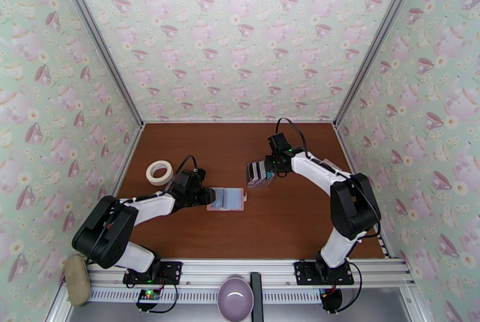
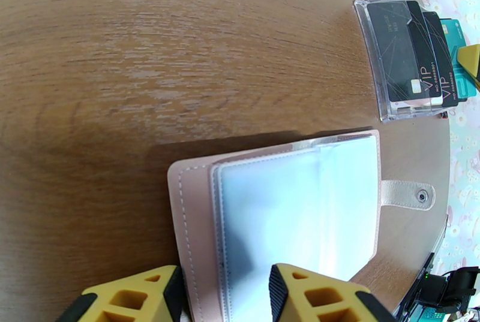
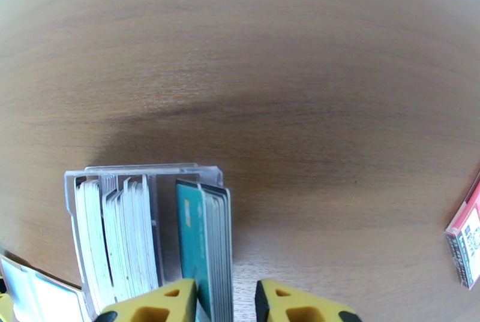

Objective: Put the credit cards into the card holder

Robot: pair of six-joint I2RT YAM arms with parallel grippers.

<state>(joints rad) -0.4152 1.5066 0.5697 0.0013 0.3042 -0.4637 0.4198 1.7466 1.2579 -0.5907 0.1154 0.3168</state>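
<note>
Left tool, jaws apart, sits over the near edge of the open card holder, which lies flat on the worktop. Right tool loosely straddles the upright credit cards; the card holder lies to its left.

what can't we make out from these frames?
Right wrist view: whether the right fingers actually pinch the credit cards; the bottom edge cuts off all but the tips.
Left wrist view: whether the left fingers touch the card holder; contact lies below the bottom edge.
Right wrist view: the red item, cut by the right edge.
Top view: card count in the clear stand, too small.
</note>
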